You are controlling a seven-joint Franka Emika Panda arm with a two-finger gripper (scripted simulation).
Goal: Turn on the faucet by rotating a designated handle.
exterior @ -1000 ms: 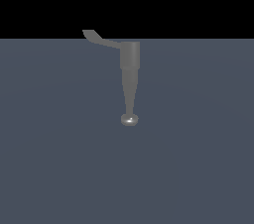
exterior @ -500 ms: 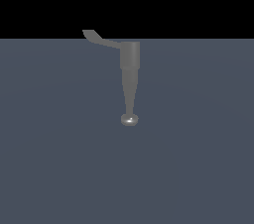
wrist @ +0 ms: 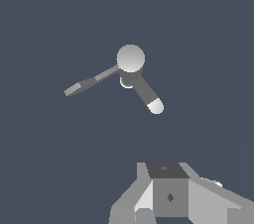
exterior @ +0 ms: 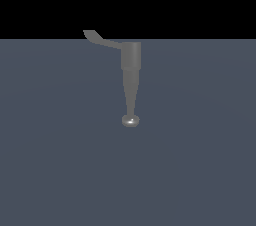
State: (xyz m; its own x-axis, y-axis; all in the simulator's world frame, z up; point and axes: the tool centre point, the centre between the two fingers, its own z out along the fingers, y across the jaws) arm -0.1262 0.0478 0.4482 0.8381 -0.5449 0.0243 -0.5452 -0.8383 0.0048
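Faucet (exterior: pixel 131 62) on the gray tabletop (exterior: pixel 200 160), exterior view: body near centre, spout running toward 6 o'clock to a rounded knob, handle (exterior: pixel 100 39) branching toward 10 o'clock. In the wrist view the gripper (wrist: pixel 171 196) sat well apart from the faucet; whether its fingers were apart or together cannot be told. The handle looked rigid and smooth, probably pivoting; pushing near its flattened tip would give most leverage. Nothing had shifted from the earlier frames.

Pretty bare scene – just a flat, matte slate-blue floor (exterior: pixel 60 160) under soft even light, with a plain black backdrop (exterior: pixel 200 0) behind it.
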